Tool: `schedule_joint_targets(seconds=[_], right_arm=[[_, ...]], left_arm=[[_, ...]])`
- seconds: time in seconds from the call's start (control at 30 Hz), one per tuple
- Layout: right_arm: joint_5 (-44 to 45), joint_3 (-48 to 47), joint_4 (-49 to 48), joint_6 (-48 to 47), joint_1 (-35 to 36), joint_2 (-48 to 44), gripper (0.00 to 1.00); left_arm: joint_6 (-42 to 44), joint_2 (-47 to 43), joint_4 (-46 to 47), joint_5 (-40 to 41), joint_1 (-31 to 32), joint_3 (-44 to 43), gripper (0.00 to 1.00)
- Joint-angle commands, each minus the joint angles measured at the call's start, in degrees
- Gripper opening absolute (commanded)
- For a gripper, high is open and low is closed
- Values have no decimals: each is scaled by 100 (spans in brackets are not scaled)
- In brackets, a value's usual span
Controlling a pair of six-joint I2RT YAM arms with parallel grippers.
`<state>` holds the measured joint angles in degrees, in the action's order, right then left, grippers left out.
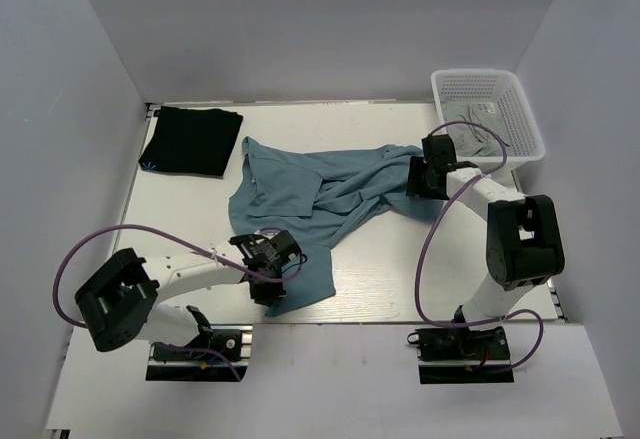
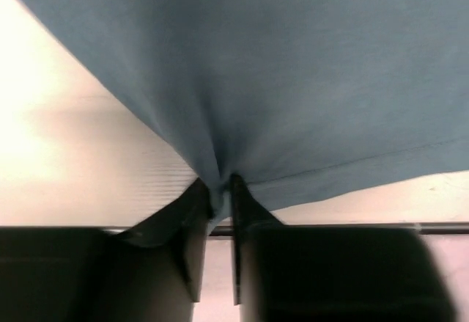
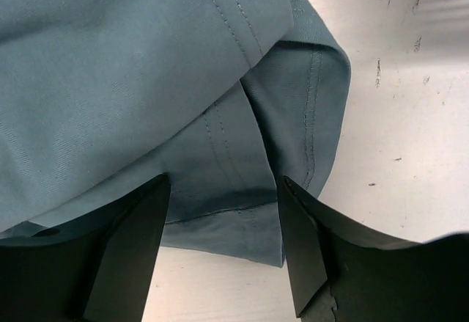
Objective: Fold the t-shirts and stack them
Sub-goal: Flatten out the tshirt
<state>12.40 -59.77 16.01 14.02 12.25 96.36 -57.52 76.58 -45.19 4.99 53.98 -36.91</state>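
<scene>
The teal-blue t-shirt (image 1: 300, 194) lies crumpled and spread across the middle of the table. The black t-shirt (image 1: 192, 140) lies folded at the back left. My left gripper (image 1: 272, 257) is shut on the teal shirt's near edge; in the left wrist view the cloth (image 2: 278, 80) is pinched between the closed fingers (image 2: 245, 205). My right gripper (image 1: 424, 177) is open at the shirt's right end; in the right wrist view its fingers (image 3: 300, 241) straddle a hemmed fold of the teal shirt (image 3: 146, 80) without closing on it.
A white mesh basket (image 1: 490, 109) with grey cloth inside stands at the back right, just behind the right arm. Purple cables loop from both arms. The table's near edge runs just below the left gripper.
</scene>
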Motion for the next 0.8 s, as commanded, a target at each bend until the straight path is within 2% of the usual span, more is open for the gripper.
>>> schedule_joint_targets(seconds=[0.0,0.13,0.2,0.3,0.33,0.43,0.5,0.53,0.67,0.77], right_arm=[[-19,-193,16,13,-56,76,66],[25,-123,183,162,-65,50,66],[-36,-53,148,154,-74,32,66],[-299,9,60,163,-65,-20,57],[-613,9,34,162,-65,-46,47],[-1063,35,-36,162,-74,-117,39],[-1135,53,-54,188,-65,-143,31],[-1161,70,-80,206,-91,-196,21],[-1100,202,-72,294,-65,-310,1],[-828,264,-63,364,-74,-459,0]], left_arm=[[-5,419,388,397,25,386,23],[-58,420,327,538,25,324,0],[-111,420,327,590,25,324,0],[-111,420,327,652,25,272,0],[-111,367,327,704,25,272,0],[-111,314,266,766,25,219,0],[-111,253,204,828,25,219,0],[-111,253,203,880,25,219,0],[-111,138,151,942,25,219,0],[-111,25,98,1073,25,157,0]])
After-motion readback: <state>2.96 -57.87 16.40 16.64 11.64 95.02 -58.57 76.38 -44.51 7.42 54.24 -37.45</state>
